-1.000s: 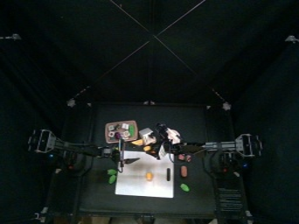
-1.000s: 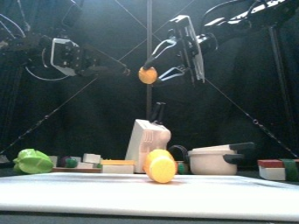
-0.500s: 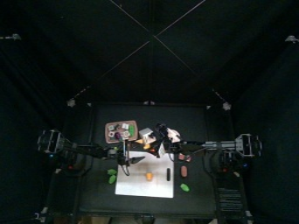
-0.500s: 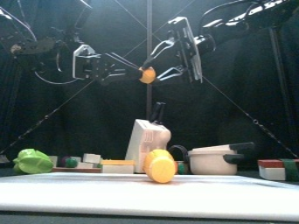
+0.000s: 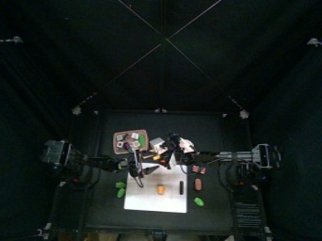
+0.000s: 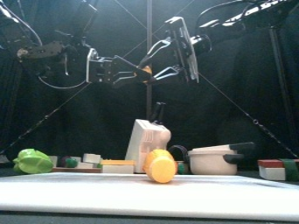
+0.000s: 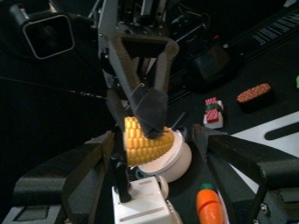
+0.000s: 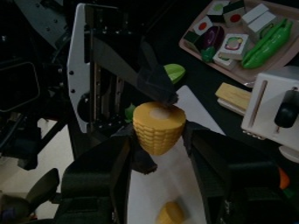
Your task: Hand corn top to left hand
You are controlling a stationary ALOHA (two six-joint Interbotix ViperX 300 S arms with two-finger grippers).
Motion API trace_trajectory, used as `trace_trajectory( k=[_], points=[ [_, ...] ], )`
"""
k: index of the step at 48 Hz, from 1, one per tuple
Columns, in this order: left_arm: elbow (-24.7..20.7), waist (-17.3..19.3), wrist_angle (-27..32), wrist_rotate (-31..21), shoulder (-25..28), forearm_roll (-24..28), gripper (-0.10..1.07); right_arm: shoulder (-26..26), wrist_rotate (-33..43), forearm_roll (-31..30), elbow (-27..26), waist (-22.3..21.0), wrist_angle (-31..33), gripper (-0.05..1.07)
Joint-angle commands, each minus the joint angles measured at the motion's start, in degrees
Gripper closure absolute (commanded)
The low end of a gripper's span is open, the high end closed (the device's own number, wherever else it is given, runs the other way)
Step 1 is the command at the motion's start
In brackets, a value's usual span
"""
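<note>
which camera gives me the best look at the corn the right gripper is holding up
The right wrist view: the corn fills the middle, kernels clear, pinched by the right gripper. The left wrist view shows it nearly as well, beyond the open left gripper. The front view shows only a small orange bit; in the top view it is a speck.

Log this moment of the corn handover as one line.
phase: handover, mid-air | right gripper: shut on corn top | left gripper: open around corn top, not closed | table: below

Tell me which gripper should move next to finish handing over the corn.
Left. The left gripper is open right beside the corn, which the right gripper holds up above the table, so it likely need only close.
</note>
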Motion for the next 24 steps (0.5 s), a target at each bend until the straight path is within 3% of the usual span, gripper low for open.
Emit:
trace_trajectory(
  k=[1,13,24],
  points=[
    [-0.79,-0.18,-0.62,0.00,-0.70,0.09,-0.05,-0.79,-0.09,-0.18,-1.49,-0.44,-0.35,0.40],
    [-1.05,-0.26,-0.62,0.00,-0.44,0.09,-0.03,-0.79,0.00,-0.26,-1.49,-0.44,-0.35,0.40],
    [-1.14,-0.18,-0.62,0.00,-0.35,0.09,0.15,-0.79,0.00,-0.35,-1.49,-0.44,-0.35,0.40]
  ],
)
